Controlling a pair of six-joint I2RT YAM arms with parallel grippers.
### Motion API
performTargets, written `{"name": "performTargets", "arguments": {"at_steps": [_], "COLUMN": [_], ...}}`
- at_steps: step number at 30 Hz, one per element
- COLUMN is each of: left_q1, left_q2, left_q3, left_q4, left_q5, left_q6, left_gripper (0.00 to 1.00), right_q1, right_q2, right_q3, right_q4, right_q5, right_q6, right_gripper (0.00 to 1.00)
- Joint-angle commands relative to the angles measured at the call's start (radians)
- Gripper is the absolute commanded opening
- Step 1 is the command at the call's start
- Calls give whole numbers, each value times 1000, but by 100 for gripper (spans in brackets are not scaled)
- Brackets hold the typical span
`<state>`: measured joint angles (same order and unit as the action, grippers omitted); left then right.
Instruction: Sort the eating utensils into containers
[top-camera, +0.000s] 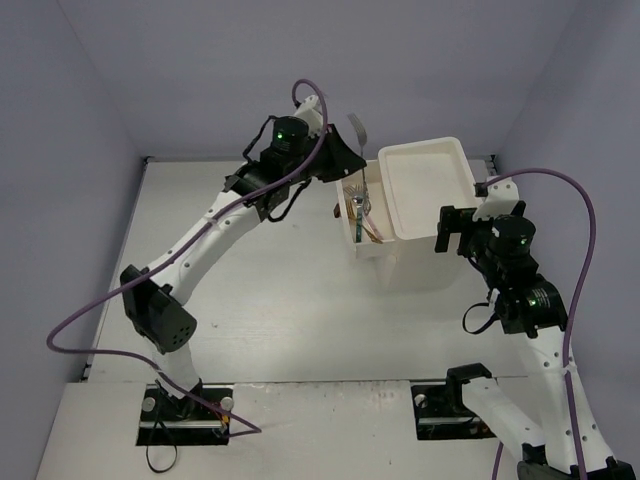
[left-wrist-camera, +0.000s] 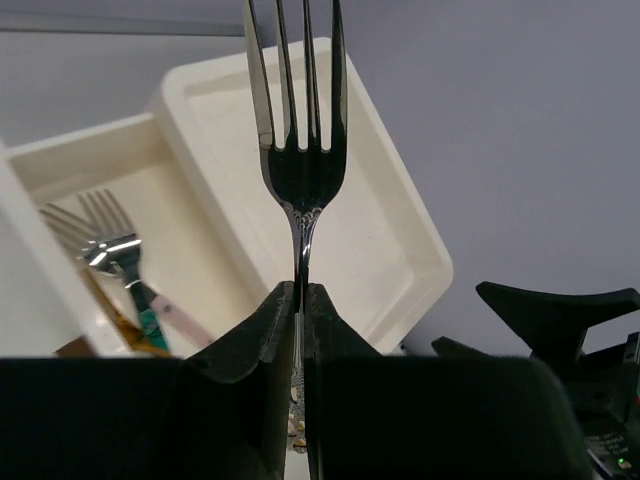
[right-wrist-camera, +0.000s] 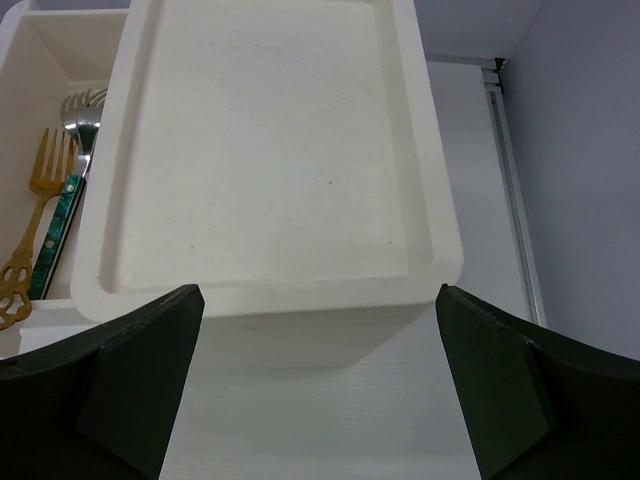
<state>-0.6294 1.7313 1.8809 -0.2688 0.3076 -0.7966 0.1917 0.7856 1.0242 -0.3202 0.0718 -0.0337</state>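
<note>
My left gripper (top-camera: 345, 152) is shut on the handle of a silver fork (top-camera: 357, 127), held tines up beside the white drawer unit (top-camera: 425, 185). In the left wrist view the fork (left-wrist-camera: 303, 150) rises from between my shut fingers (left-wrist-camera: 302, 300). An open drawer (top-camera: 356, 235) on the unit's left side holds several forks (top-camera: 362, 210), one gold (right-wrist-camera: 30, 200) and one with a teal handle (right-wrist-camera: 58, 225). They also show in the left wrist view (left-wrist-camera: 110, 240). My right gripper (top-camera: 443, 232) is open and empty at the unit's near right edge, its jaws wide apart (right-wrist-camera: 320, 380).
The unit's top is a shallow empty tray (right-wrist-camera: 270, 150). Grey walls enclose the table on three sides. A metal rail (right-wrist-camera: 515, 200) runs along the table's right edge. The right gripper's black fingers (left-wrist-camera: 560, 310) show in the left wrist view.
</note>
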Motion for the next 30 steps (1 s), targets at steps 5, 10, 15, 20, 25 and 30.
{"name": "performTargets", "arguments": {"at_steps": [5,10,15,20,25,30], "left_q1": [-29,-34,-47,-48,-41,-7], "left_q2": [176,212,188,77,-58,-197], "left_q3": [148,189,235,205,119,-95], "left_q4": [77,61,21,-33,-143,-196], "left_q5": [-52,-64,-41,-64,-146,-170], "left_q6": [-96,-62,14,113,237,300], "left_gripper": [4,30,55,61,61,61], "right_q1": [8,9,9,13,37,101], "right_q2": [0,3,34,82,133,199], "right_q3": [57,69,95,111,123,146], "right_q4": [50,49,49,47,44,43], "right_q5": [7,-36,-198,-353,-437,-489], "right_q6": [-3,-14,-44,-72,-78,-72], "right_gripper": [100,100,100,96,84,68]}}
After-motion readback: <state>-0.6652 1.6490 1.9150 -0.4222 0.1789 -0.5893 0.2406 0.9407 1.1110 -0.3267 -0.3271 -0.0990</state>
